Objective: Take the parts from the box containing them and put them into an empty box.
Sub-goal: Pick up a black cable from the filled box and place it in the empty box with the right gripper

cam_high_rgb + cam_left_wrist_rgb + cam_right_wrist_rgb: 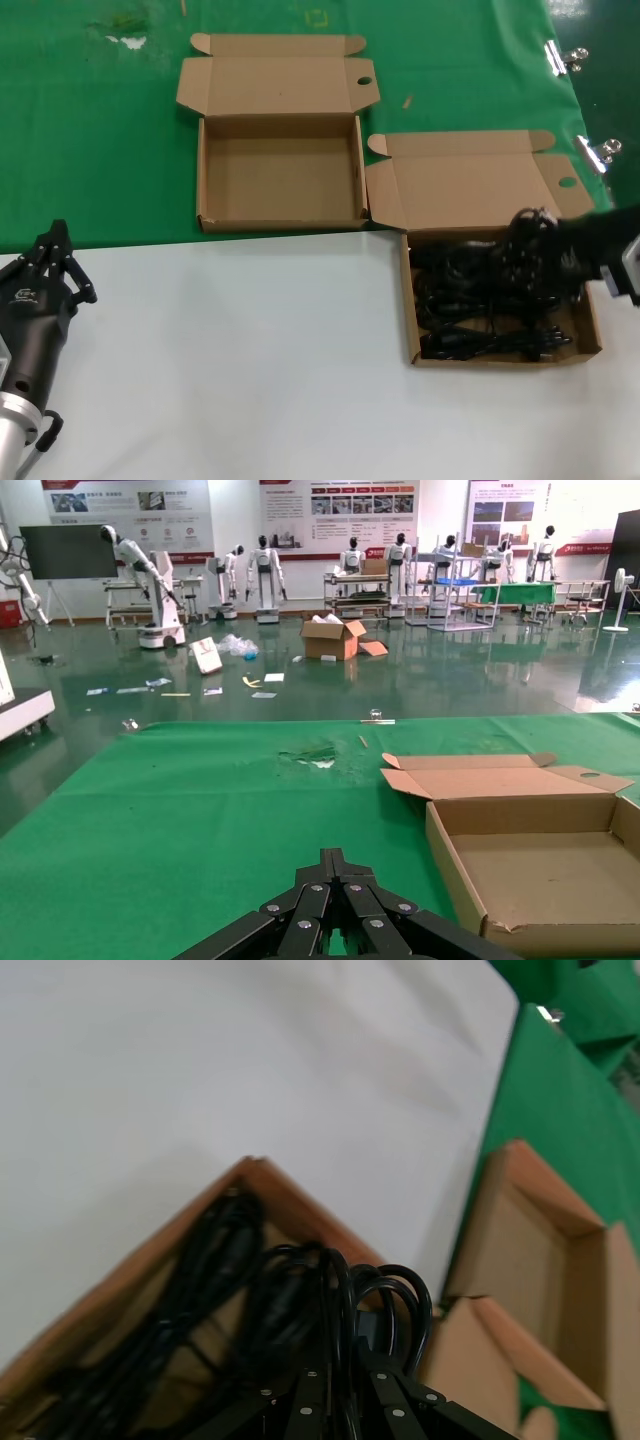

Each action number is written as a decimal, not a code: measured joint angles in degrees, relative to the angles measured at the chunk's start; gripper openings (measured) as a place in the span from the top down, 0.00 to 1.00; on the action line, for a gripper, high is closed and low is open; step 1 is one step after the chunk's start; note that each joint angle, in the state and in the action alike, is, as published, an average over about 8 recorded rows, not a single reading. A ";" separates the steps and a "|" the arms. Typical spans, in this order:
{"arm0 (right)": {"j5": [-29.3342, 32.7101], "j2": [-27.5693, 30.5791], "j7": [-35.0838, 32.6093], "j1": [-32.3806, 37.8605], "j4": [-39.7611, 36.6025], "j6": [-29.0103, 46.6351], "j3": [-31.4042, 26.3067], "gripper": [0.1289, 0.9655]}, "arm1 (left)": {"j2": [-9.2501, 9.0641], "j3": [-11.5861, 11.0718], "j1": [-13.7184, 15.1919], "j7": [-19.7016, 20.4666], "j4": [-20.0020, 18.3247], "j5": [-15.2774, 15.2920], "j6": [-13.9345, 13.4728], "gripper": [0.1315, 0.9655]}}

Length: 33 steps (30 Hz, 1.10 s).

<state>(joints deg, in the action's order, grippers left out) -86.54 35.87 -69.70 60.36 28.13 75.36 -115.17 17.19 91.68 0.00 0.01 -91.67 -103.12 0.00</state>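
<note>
My right end effector [345, 1385] is closed on one bundle of the cables [385, 1305], holding its loops just above the full box [590, 345] on my right. More cables [470, 335] lie inside that box; I cannot count them. My left end effector [55, 262] is held closed above the white surface [250, 350]. There are two boxes; the empty box [280, 175] lies on the green cloth [90, 140].

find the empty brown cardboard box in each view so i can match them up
Head view: the empty brown cardboard box sits upper centre on the green cloth.
Left wrist view: lower right, beyond the left gripper.
Right wrist view: right edge.
Shared landmark: the green cloth.
</note>
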 joint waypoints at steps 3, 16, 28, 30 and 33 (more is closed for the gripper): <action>-0.45 0.77 3.69 -0.47 4.04 0.00 0.26 0.95 | 0.00 0.00 0.00 0.00 0.00 0.00 0.00 0.99; -2.25 -1.32 18.90 -1.21 15.48 -3.74 0.91 0.95 | 0.00 0.00 0.00 0.00 0.00 0.00 0.00 0.99; -1.38 -12.08 16.42 3.45 6.10 -11.37 -0.49 0.95 | 0.00 0.00 0.00 0.00 0.00 0.00 0.00 0.99; -1.33 -14.24 14.42 4.89 2.75 -12.39 -0.56 0.95 | 0.00 0.00 0.00 0.00 0.00 0.00 0.00 0.99; -1.39 -17.44 10.84 7.27 -3.00 -13.81 -0.41 0.95 | 0.00 0.00 0.00 0.00 0.00 0.00 0.00 0.99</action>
<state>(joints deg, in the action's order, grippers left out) -87.93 18.42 -58.86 67.63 25.13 61.55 -115.58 17.19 91.68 0.00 0.01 -91.67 -103.12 0.00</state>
